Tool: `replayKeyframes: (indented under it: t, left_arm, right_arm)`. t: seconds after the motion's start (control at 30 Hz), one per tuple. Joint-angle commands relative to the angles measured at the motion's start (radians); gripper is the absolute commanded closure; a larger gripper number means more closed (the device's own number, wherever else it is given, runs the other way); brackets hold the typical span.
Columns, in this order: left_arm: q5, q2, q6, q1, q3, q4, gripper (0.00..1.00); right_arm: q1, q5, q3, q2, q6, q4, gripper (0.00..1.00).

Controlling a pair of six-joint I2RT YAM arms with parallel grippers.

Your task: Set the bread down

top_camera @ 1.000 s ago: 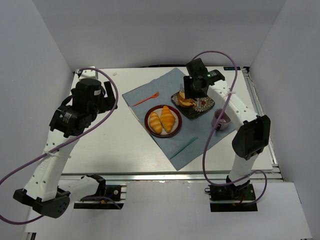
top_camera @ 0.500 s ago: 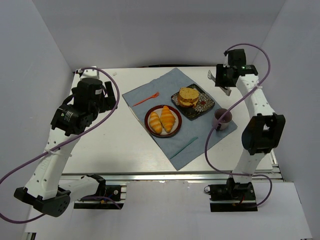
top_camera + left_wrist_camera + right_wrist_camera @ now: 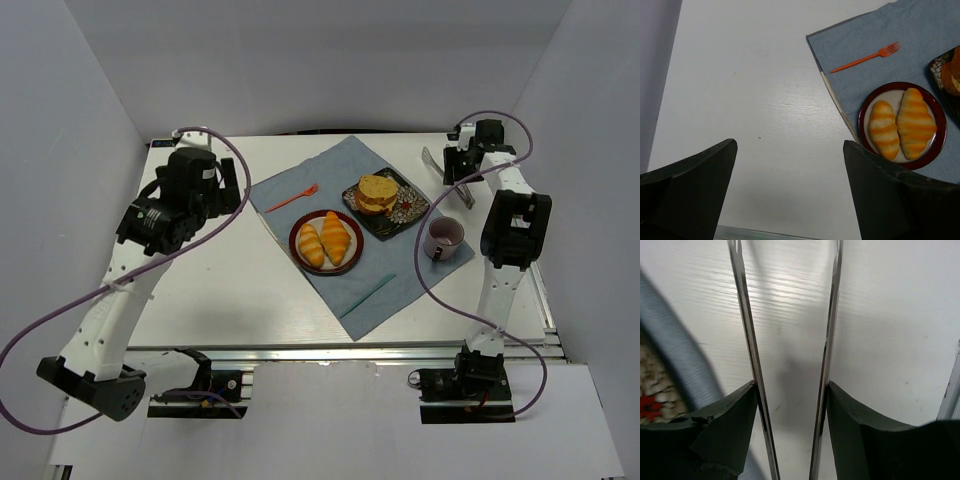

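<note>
Right wrist view: right gripper (image 3: 790, 390) about half-open, fingers (image 3: 730, 420) pressed on both arms of metal tongs (image 3: 747, 330) (far right corner of worktop (image 3: 880, 315)). Left gripper (image 3: 789, 145) wide, holding nothing. Bread (image 3: 915, 123), two rolls side by side, on red-rimmed plate (image 3: 862, 120), on blue cloth (image 3: 865, 45) mid-worktop.

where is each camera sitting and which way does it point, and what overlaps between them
Top external: above and behind the bases, looking down on the table; left arm and right arm show.
Left wrist: on the left arm, looking down at the plate of bread; open left end effector at bottom.
Right wrist: close over bare table, right end effector gripping metal tongs.
Shared: top and left wrist both show plate, bread, orange fork.
</note>
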Motion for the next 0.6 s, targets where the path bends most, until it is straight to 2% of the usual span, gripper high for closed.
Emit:
replayKeyframes:
  t: [0.0,0.23,0.37,0.5,0.57]
  left_arm:
    - [0.013,0.040,0.028,-0.003,0.035,0.004,0.02]
    - [0.026,0.103,0.041,-0.003,0.058,0.011,0.02]
    - [0.027,0.094,0.034,-0.005,0.049,0.027,0.02]
    - [0.030,0.062,0.020,-0.003,0.028,0.046,0.02]
    - [0.049,0.027,0.012,-0.003,0.006,0.072,0.02]
  right_arm:
    - [-0.031,-0.033,0.058,0.039,-0.070,0.102,0.38]
    - [-0.051,-0.028,0.066,0.087,-0.069,0.108,0.32]
    - [-0.051,-0.032,0.050,0.038,-0.060,0.108,0.11]
    - [-0.049,-0.013,0.084,-0.051,-0.017,0.094,0.11]
    - [-0.046,0.054,0.128,-0.121,0.029,0.074,0.11]
